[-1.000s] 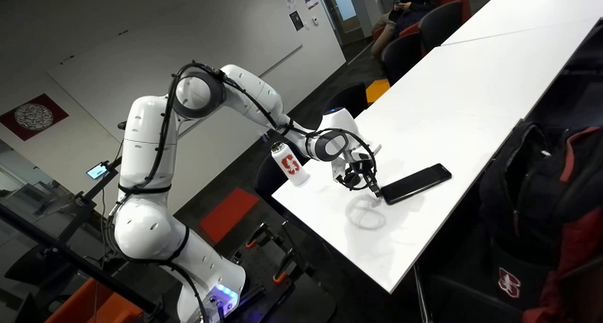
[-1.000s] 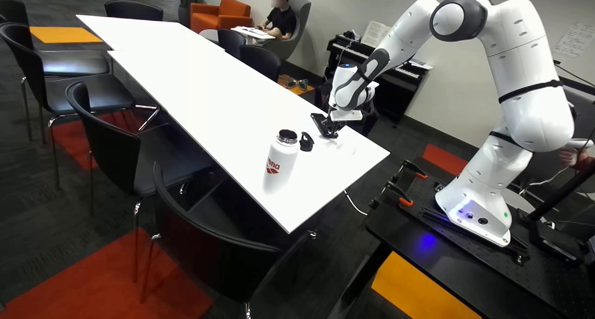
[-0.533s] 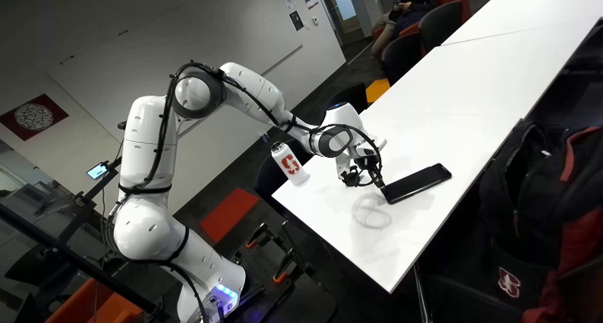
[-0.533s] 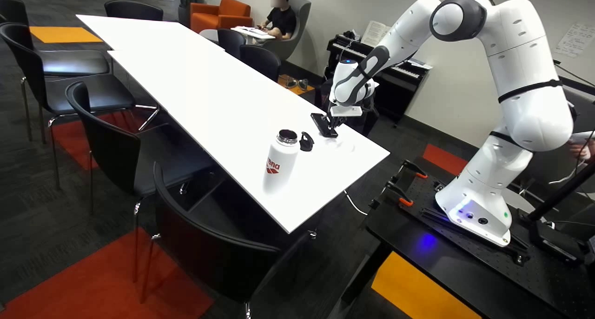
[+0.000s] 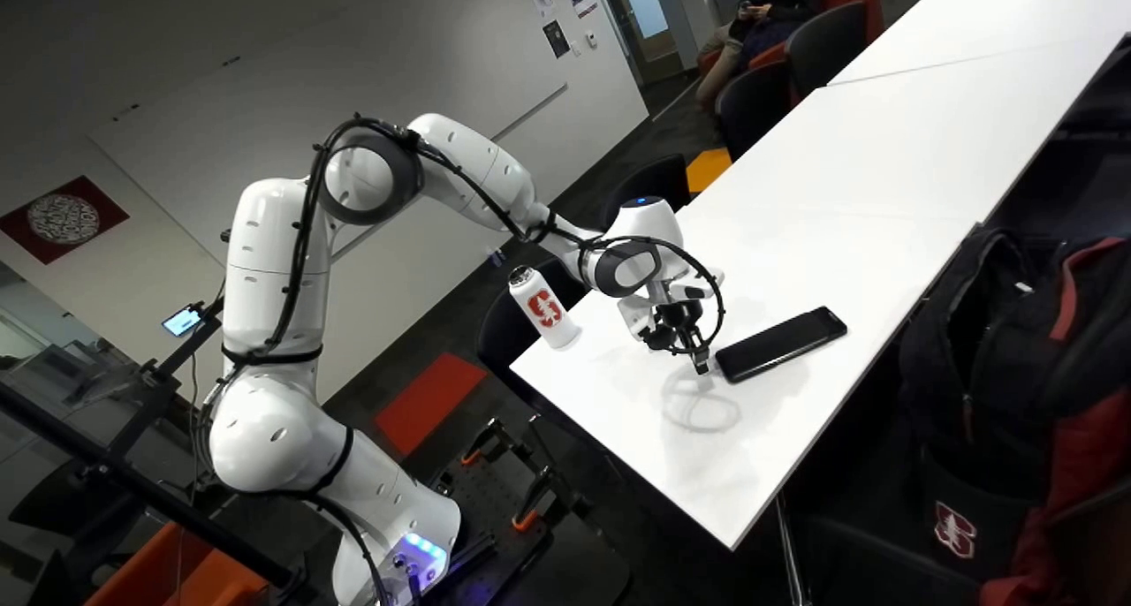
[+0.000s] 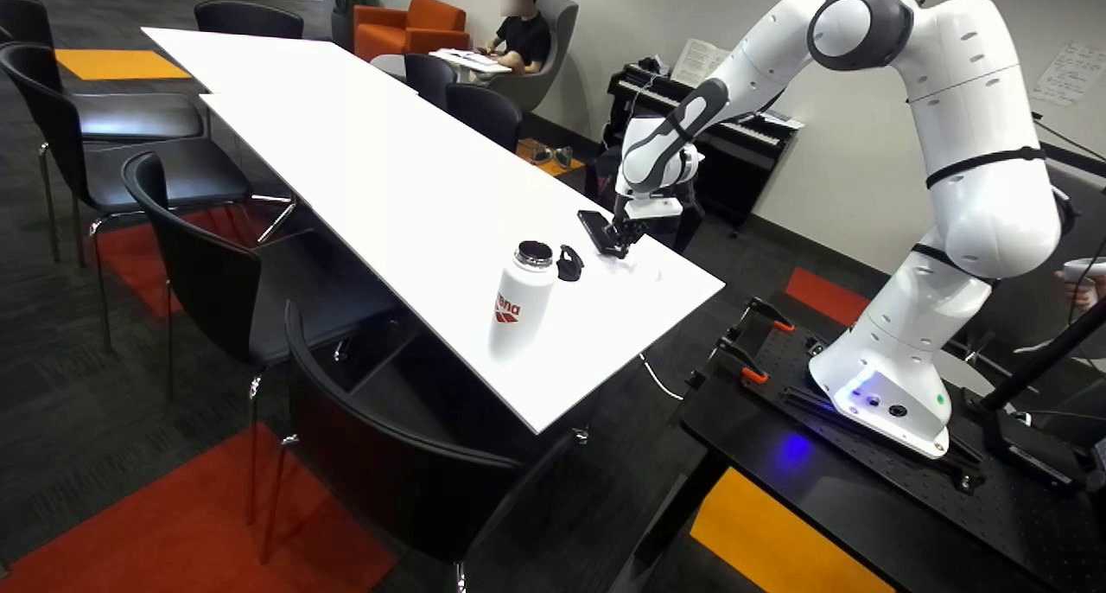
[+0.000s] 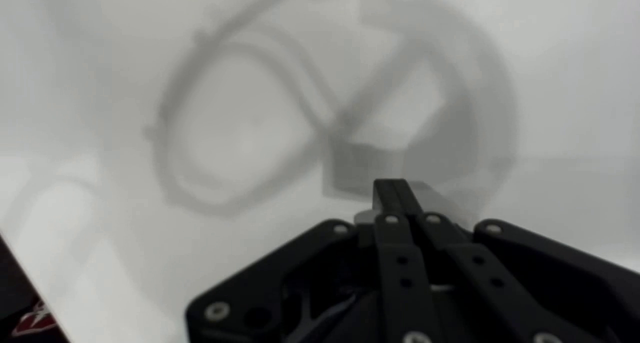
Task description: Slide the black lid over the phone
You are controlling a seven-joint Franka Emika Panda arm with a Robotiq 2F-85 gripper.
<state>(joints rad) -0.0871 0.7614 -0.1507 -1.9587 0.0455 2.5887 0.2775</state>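
Observation:
The phone (image 5: 782, 344) is a flat black slab on the white table (image 5: 884, 182). It also shows in an exterior view (image 6: 594, 226), partly behind the gripper. The black lid (image 6: 569, 264) lies on the table between the white bottle and the phone, apart from both. In the view with the backpack, I cannot tell the lid from the dark gripper parts. My gripper (image 5: 701, 367) is low, beside the phone's near end. In the wrist view, my gripper (image 7: 391, 185) has its fingers together with nothing between them. The phone and lid are out of the wrist view.
A white bottle with a red logo (image 5: 543, 310) stands upright near the table edge; its open mouth shows in an exterior view (image 6: 534, 254). Black chairs (image 6: 194, 256) line the table. A dark backpack (image 5: 1016, 359) is beside the table's long edge.
My gripper first moved toward the phone's near end and lifted slightly, then came back a little and lower, with the hand turned slightly. The phone, lid and bottle have not moved.

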